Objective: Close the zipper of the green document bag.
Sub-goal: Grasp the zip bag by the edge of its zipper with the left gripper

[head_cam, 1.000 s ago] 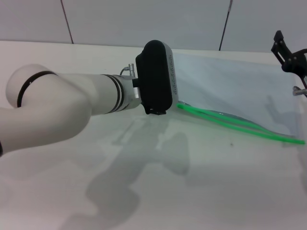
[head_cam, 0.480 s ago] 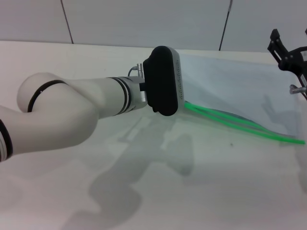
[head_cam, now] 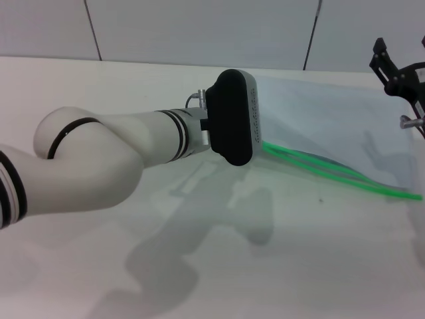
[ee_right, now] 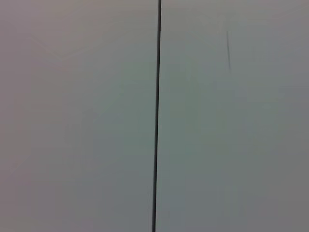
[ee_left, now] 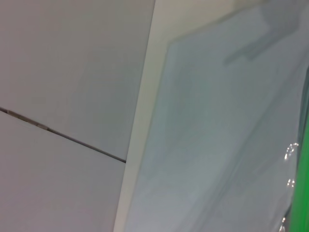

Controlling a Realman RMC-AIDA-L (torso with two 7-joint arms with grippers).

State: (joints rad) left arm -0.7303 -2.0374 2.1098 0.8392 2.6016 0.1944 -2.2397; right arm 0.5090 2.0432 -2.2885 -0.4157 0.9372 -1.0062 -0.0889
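A plain white table [head_cam: 199,279] runs back to a pale panelled wall [head_cam: 199,26] crossed by thin dark seams. The green document bag [head_cam: 319,119] lies flat toward the table's far right corner, its zipper [head_cam: 332,174] along the near long edge, the two green strips parted. The left gripper [head_cam: 234,118] hangs over the bag's left end, its fingers hidden, so whether they are spread cannot be told. The right gripper [head_cam: 398,76] sits raised at the table's right edge; it is open.
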